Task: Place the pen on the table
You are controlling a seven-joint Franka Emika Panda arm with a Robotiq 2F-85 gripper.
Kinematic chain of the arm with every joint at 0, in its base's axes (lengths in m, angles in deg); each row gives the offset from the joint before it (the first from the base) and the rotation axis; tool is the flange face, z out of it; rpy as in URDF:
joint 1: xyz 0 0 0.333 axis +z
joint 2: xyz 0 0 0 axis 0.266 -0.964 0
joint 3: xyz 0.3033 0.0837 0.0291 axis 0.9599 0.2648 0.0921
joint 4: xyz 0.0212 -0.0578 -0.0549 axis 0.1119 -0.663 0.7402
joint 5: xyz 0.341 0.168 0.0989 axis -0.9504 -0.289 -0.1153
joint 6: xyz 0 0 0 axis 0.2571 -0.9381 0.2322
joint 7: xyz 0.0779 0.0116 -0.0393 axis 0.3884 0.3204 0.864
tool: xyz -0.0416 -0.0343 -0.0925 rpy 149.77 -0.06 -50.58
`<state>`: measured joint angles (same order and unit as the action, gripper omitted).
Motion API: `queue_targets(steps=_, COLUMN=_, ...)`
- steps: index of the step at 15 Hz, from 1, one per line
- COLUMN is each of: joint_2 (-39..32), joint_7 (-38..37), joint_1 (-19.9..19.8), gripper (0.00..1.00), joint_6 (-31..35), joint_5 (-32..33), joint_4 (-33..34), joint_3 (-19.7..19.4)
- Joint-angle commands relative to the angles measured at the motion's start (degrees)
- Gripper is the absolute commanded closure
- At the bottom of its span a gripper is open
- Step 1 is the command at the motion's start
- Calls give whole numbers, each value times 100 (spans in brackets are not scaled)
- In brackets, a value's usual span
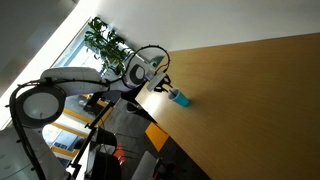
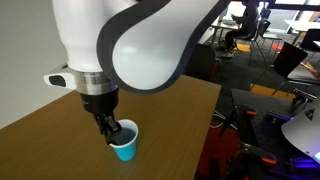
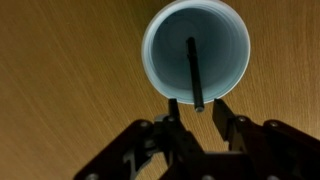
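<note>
1. Hand (image 3: 199, 112) is hanging released, jaws straddling the top of the pen (image 3: 193, 70) without clamping it.
2. Pen is standing inside the cup (image 3: 160, 40) on the table (image 3: 60, 65).
3. Grasping step is underway; the next move is calling for closing, then lifting straight up.

Claw (image 1: 163, 86) is seen at the end of the white Panda arm (image 1: 70, 80), held low over a corner of the wooden table (image 1: 250, 90). A teal cup (image 1: 181, 98) stands just beside the claw. A leafy plant (image 1: 105, 40) is noted behind the claw, and an orange object (image 1: 155, 135) below it.
</note>
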<state>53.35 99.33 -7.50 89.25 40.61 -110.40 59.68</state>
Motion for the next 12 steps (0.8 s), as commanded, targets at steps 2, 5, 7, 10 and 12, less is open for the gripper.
queue_targets(steps=2, joint_2=30, joint_7=-231, joint_1=-14, gripper=63, joint_6=-204, joint_5=128, joint_4=72, joint_3=-9)
queue_targets(steps=5, joint_2=27, joint_7=-236, joint_1=-13, gripper=89, joint_6=-210, joint_5=130, joint_4=69, joint_3=-17)
queue_targets(steps=7, joint_2=26, joint_7=-239, joint_1=-9, gripper=100, joint_6=-220, joint_5=134, joint_4=70, joint_3=-22)
queue_targets(steps=10, joint_2=27, joint_7=-238, joint_1=-6, gripper=97, joint_6=-230, joint_5=137, joint_4=75, joint_3=-21)
queue_targets(steps=12, joint_2=93, joint_7=-297, joint_1=13, gripper=97, joint_6=-321, joint_5=110, joint_4=39, joint_3=-10)
